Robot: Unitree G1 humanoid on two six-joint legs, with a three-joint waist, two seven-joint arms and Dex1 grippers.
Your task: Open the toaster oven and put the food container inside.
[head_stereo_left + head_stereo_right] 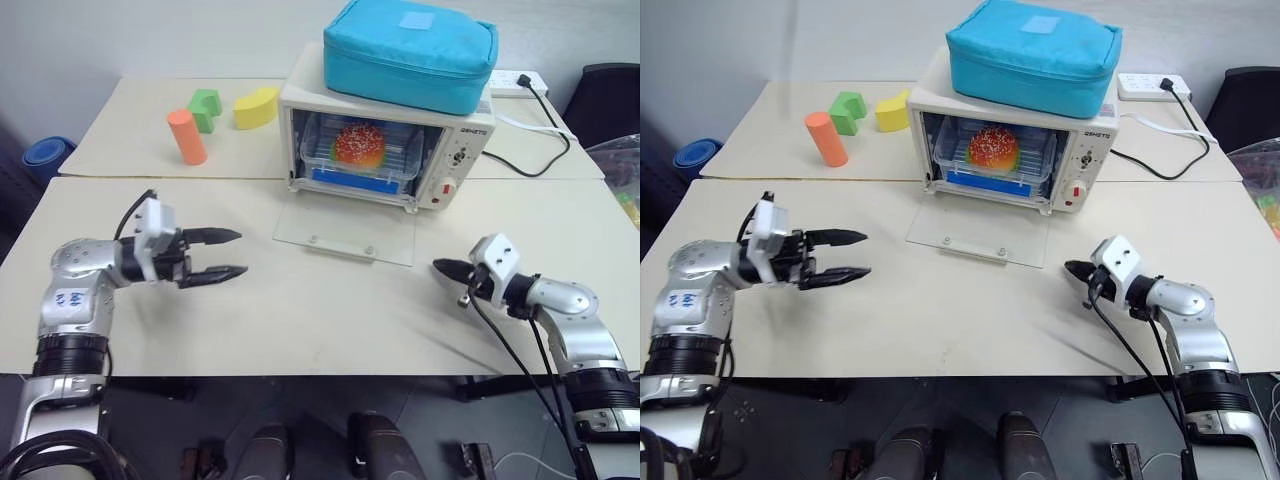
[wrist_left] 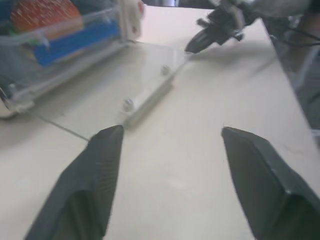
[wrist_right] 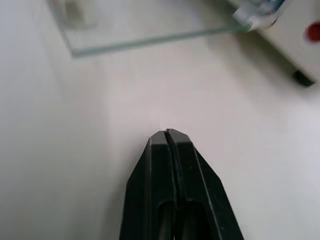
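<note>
Inside the toaster oven (image 1: 455,125), food container (image 1: 355,160) lies crosswise — left jaws apart, right together.

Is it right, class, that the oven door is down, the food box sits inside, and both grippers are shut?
Not quite. The left gripper is open, as the left eye view shows; the right gripper is shut. The oven door and the food box are as stated.

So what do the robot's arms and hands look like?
Shiny silver arms with black rings lower down. Each hand, the left hand and the right hand, has two pointy black fingers behind a white boxy block. Thin black cables run along both arms.
</note>
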